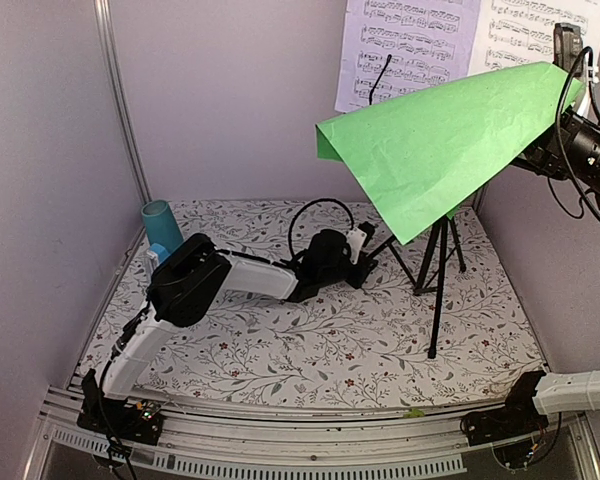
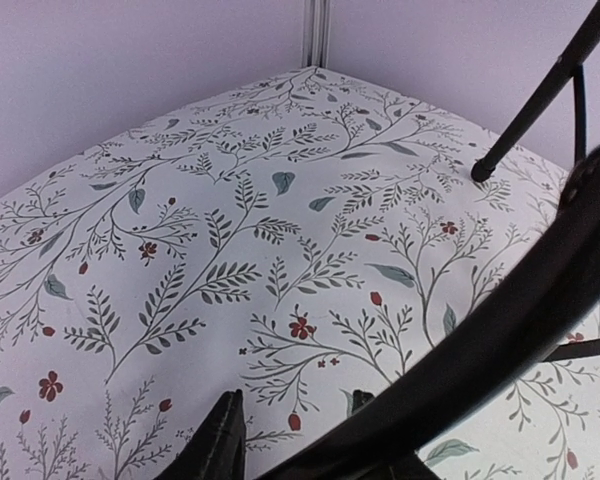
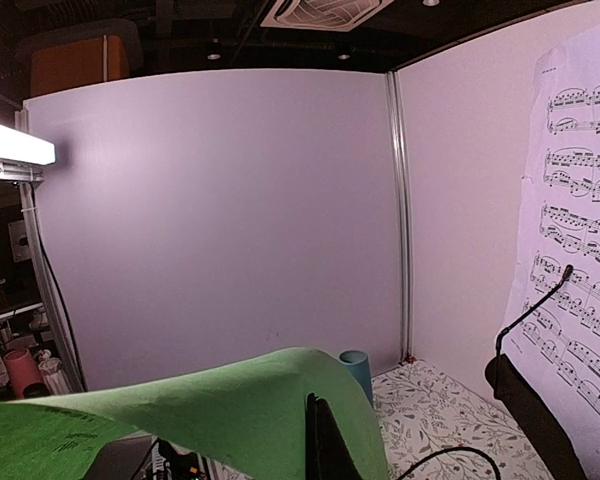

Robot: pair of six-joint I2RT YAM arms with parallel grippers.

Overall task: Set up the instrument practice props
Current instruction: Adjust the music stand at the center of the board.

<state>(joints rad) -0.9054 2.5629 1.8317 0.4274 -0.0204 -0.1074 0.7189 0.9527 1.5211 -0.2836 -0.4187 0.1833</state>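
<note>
Where the green paper sheet [image 1: 440,150] hangs: high over the right half of the floral-patterned surface [image 1: 280,340], drooping like a canopy in front of the stand's top, with its right edge raised.
Right fingers [image 3: 320,440]: pressed together on the edge of the green paper sheet, holding it in the air.
White sheet-music pages [image 1: 410,45]: two, upright side by side behind the green sheet, printed staves facing forward.
Black tripod music stand [image 1: 437,270]: standing on the surface at the back right, legs spread below the green sheet. Its desk is mostly hidden in the top view, and a dark edge of it shows below a page in the right wrist view.
Left fingers [image 2: 220,445]: low over the surface at the stand's left leg. A blurred black tube crosses one of them, and I cannot tell whether they pinch it.
Teal cylinder cup [image 1: 157,218]: upright at the back left.
Small blue thing [image 1: 159,251]: just in front of the cup, mostly hidden by the left arm, so its shape is unclear.
</note>
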